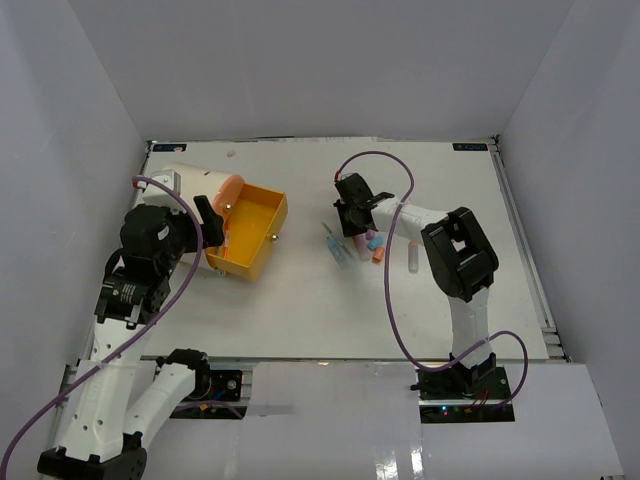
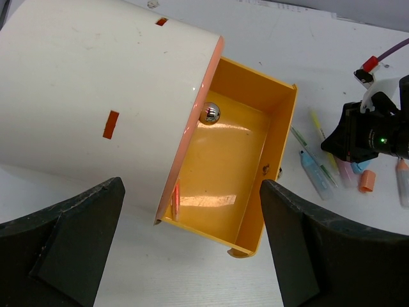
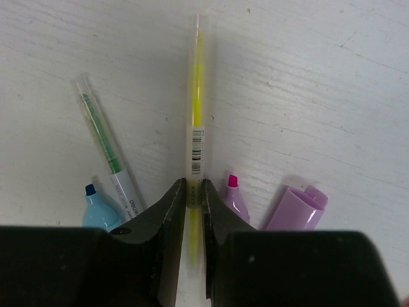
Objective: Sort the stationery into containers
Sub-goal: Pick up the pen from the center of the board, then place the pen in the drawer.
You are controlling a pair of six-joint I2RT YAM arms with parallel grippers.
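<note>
Stationery: small cluster lying centre-right of the top view on the white worktop [image 1: 300, 310], just under the right pincer [image 1: 352, 222].
Yellow pen [image 3: 196, 121]: thin clear barrel, yellow core, barcode label mid-shaft; runs straight up the centre of the right wrist view, lower end between the pincer fingers.
Neighbours: green pen [image 3: 102, 137] to its left, tilted; blue highlighter [image 3: 96, 208] lower left; pink-tipped highlighter [image 3: 234, 195] just right of the fingers; purple cap [image 3: 297, 208] further right. Orange cap [image 2: 367, 181] at right edge of left wrist view.
Right pincer state: fingers together, clamped on the yellow pen; pen looks flat on the worktop, not lifted.
Step in hand: grasp of one pen, judged just made.
Next move: lift clear of neighbours, carry left to the open drawer, let go over it; thin pen may swing in the grip.
Container: cream cylinder [image 2: 96, 96] on its side, upper left of top view; orange drawer [image 2: 239, 166] pulled out, one small reddish item [image 2: 176, 198] at its inner edge, silver knob [image 2: 209, 113] showing.
Left pincer [image 2: 192, 256]: fingers wide apart, holding nothing, hovering above the drawer.
</note>
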